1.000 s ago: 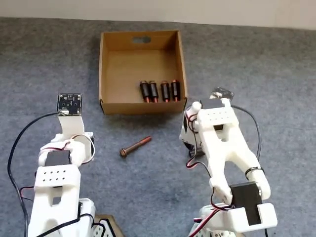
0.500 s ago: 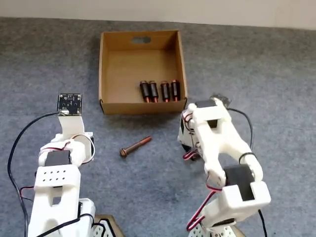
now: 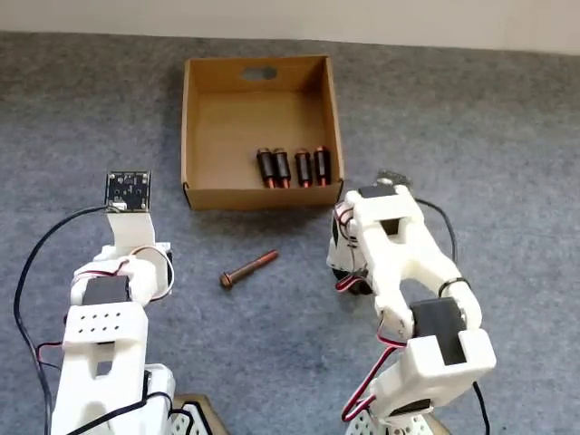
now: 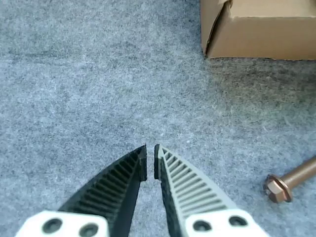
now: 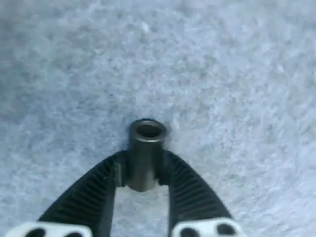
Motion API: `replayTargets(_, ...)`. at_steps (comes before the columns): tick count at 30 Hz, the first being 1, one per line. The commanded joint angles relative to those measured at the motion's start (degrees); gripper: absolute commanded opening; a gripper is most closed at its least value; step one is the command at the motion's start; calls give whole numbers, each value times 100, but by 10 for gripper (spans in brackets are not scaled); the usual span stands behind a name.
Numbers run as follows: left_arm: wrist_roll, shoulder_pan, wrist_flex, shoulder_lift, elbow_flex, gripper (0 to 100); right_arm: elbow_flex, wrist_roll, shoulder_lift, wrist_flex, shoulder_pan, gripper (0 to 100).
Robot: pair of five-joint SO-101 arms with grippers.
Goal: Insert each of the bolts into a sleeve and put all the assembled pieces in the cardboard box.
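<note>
grey carpet (image 3: 91, 109) is covering the table. right gripper (image 5: 143, 170) is clamping a dark hollow sleeve (image 5: 146, 140), mouth facing the wrist camera. left gripper (image 4: 150, 154) is sitting closed near a coppery hex-headed bolt (image 3: 247, 268) lying before the cardboard box (image 3: 187, 136) holding four assembled pieces (image 3: 282, 168).

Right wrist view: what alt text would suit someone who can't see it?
The right hand grips a dark sleeve, whose hollow end faces the camera. Grey carpet lies beyond it.

Left gripper (image 4: 150, 160) points downward, fingers closed together; right gripper (image 5: 143, 167) points downward, fingers clamped on a sleeve (image 5: 146, 140).
</note>
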Motion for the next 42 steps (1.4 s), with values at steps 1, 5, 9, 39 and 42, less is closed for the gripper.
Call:
replayTargets(1,-18,84,-88,4,-84,56,-189,360,-13,-40,22,3)
replayTargets(5,-18,84,-97,4,-84,56,-163,396,-110,-57,-22,6)
replayTargets(9,-18,84,-97,4,-84,56,75,1090,-734,-40,-391,6)
replayTargets(39,-18,84,-97,22,-84,56,2149,3402,-2202,-1446,-760,144)
replayTargets(42,-18,84,-97,22,-84,56,2149,3411,-2202,-1437,-760,146)
